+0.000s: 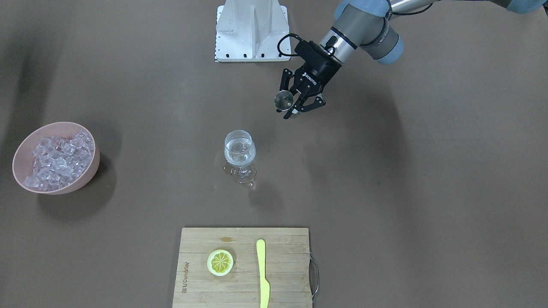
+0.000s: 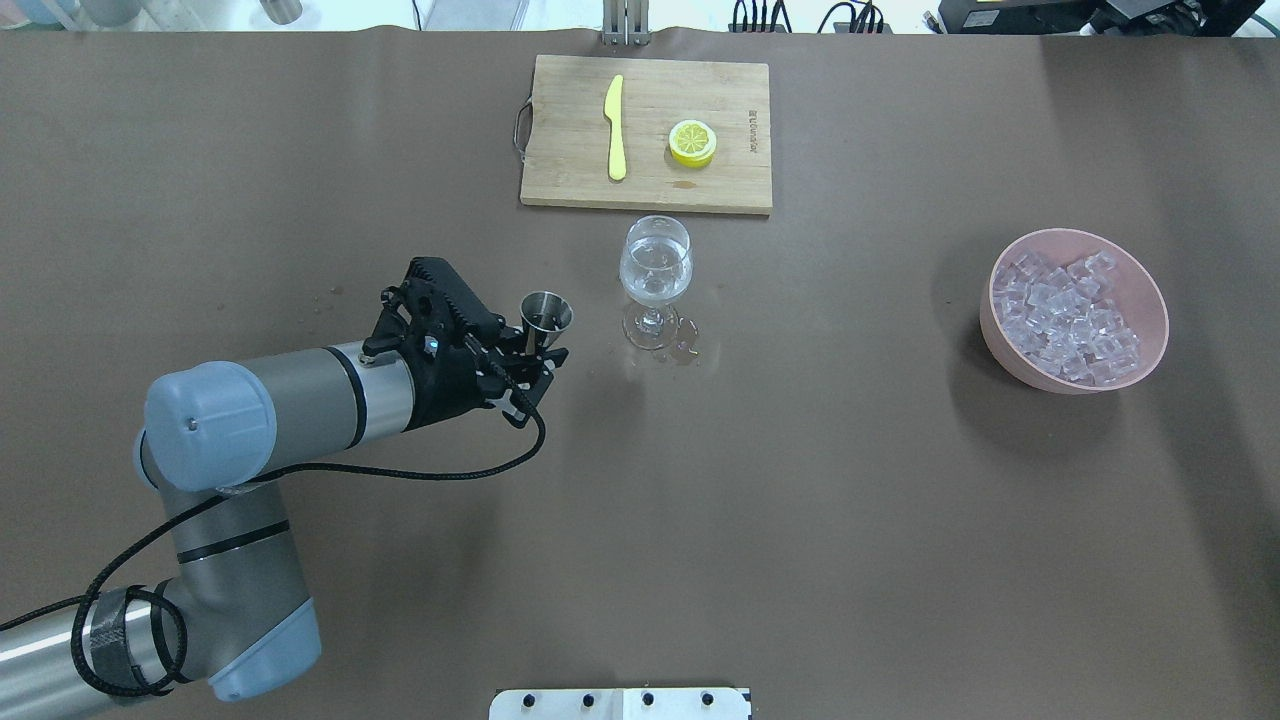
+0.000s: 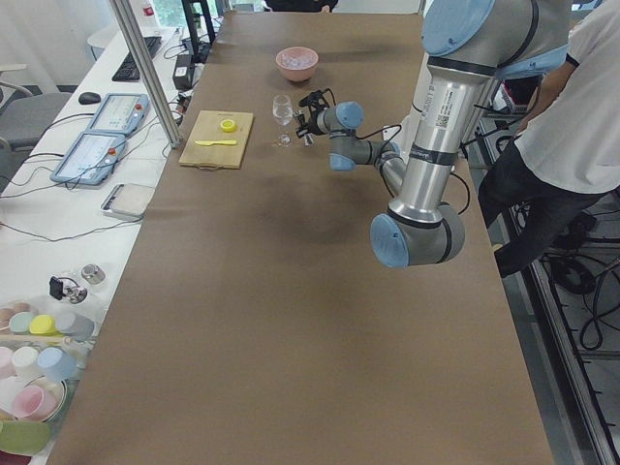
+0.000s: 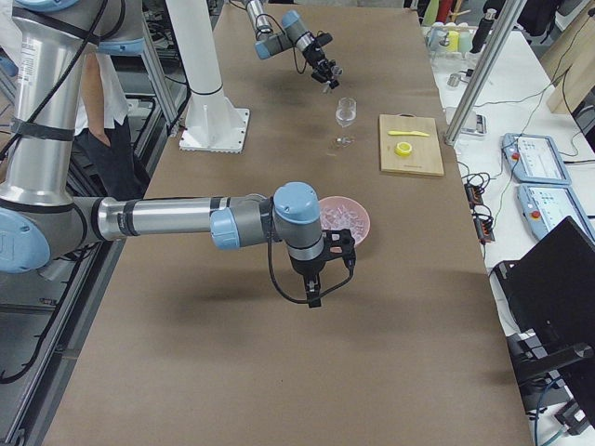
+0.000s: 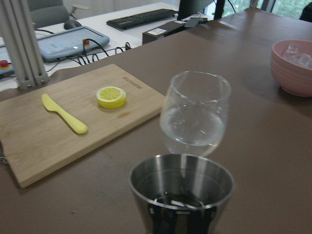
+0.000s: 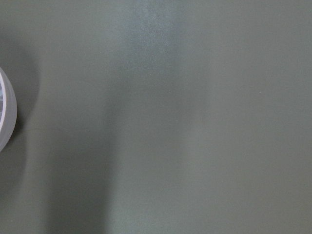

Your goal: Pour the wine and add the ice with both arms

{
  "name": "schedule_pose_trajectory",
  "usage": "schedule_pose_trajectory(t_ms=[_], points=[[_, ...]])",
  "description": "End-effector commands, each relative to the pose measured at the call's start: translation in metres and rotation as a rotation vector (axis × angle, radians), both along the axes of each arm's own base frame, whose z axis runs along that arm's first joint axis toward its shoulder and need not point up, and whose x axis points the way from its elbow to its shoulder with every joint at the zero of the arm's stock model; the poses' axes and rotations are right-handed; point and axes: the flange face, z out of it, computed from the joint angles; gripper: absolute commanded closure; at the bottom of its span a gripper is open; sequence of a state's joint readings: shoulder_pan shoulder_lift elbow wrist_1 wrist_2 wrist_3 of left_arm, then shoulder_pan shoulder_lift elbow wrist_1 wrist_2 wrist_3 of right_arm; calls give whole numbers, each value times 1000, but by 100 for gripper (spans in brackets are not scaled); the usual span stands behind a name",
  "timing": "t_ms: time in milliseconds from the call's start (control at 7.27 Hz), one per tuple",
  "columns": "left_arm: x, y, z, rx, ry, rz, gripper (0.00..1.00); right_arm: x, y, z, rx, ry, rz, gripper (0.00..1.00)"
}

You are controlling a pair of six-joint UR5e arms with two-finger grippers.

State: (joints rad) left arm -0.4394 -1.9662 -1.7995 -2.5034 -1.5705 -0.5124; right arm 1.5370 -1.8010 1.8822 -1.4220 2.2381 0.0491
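Left claw [image 2: 533, 357] around conical steel cup [image 2: 547, 312]

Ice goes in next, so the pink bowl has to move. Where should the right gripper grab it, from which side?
Pinch the rim of the pink bowl from above, one finger inside, one outside, on the side away from the wine glass: the body looks too wide to span, and there the ice leaves bare inner wall.
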Motion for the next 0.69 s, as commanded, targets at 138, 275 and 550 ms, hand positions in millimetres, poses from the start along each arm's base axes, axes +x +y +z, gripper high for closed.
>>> schedule_pose_trajectory(t_ms=[138,275,550], points=[[10,-2,-55,19,25,55,100,0,0,0,0,0,0,0],[5,-9,-59,15,34,40,100,0,0,0,0,0,0,0],[-8,-29,-59,8,24,3,100,0,0,0,0,0,0,0]])
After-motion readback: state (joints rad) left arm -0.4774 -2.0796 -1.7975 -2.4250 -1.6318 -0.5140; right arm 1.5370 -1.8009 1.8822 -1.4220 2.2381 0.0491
